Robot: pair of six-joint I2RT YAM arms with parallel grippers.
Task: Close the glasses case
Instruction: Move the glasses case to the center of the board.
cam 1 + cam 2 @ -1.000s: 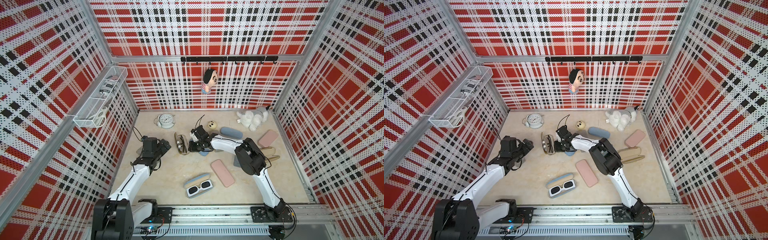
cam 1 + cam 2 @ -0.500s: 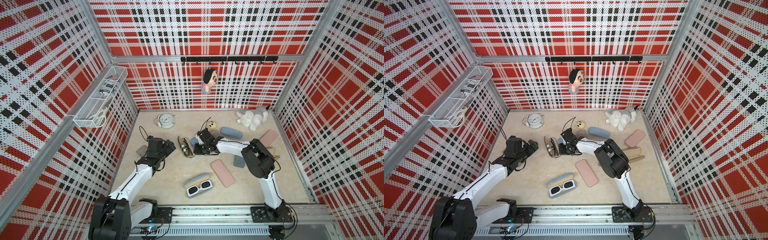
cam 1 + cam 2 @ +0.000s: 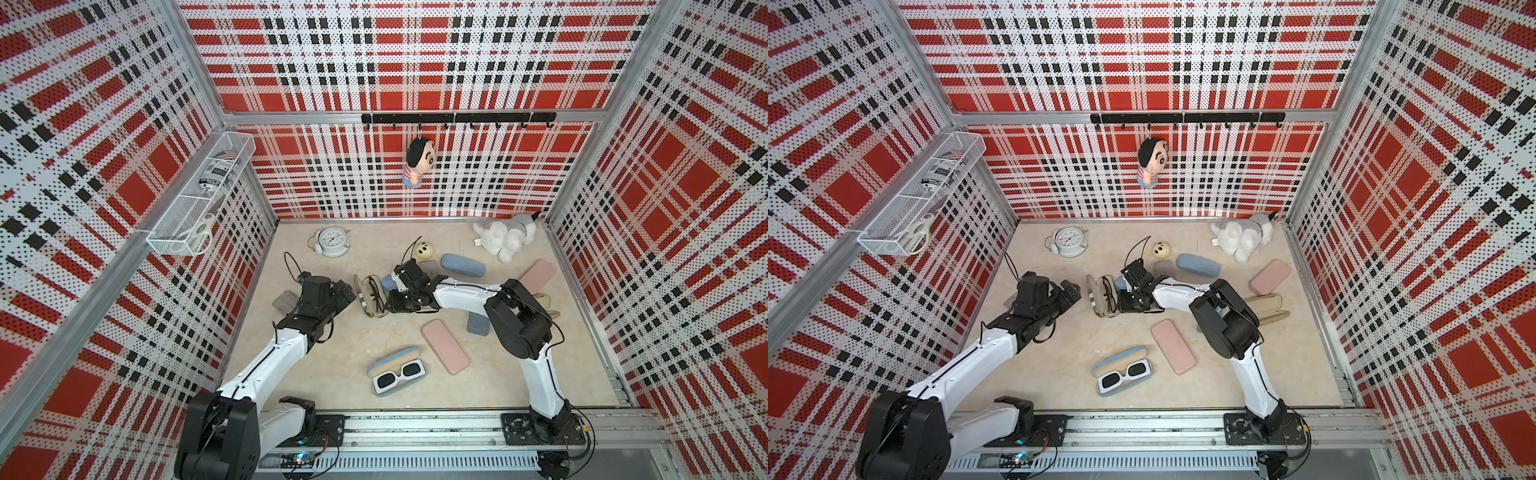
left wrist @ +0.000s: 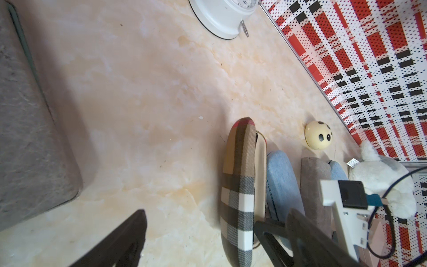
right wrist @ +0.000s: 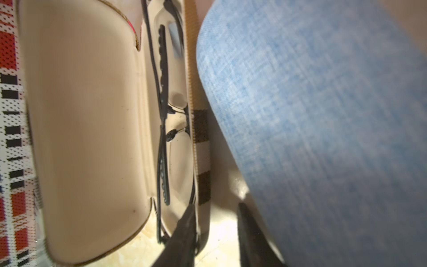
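The plaid glasses case (image 3: pixel 370 293) (image 3: pixel 1102 296) lies open mid-table in both top views, black glasses in its tray. Its cream-lined lid (image 5: pixel 87 129) faces my left arm. My left gripper (image 3: pixel 347 291) (image 3: pixel 1071 291) is open just left of the case. In the left wrist view the lid's plaid back (image 4: pixel 238 196) stands between the spread fingers of the left gripper (image 4: pixel 215 215). My right gripper (image 3: pixel 392 306) (image 5: pixel 217 231) is at the tray's right rim, jaws apart. One finger (image 5: pixel 184 233) lies over the rim and the other sits outside it.
A blue case (image 5: pixel 323 115) (image 3: pixel 387 282) lies against the plaid case under my right wrist. A grey case (image 3: pixel 284 301) sits beside my left arm. An alarm clock (image 3: pixel 331 242), panda ball (image 3: pixel 423 250), pink case (image 3: pixel 444 352) and case with white sunglasses (image 3: pixel 398 372) lie around.
My right gripper's jaws have parted at the case's rim. The left gripper has moved right, up to the lid. The case has shifted slightly right.
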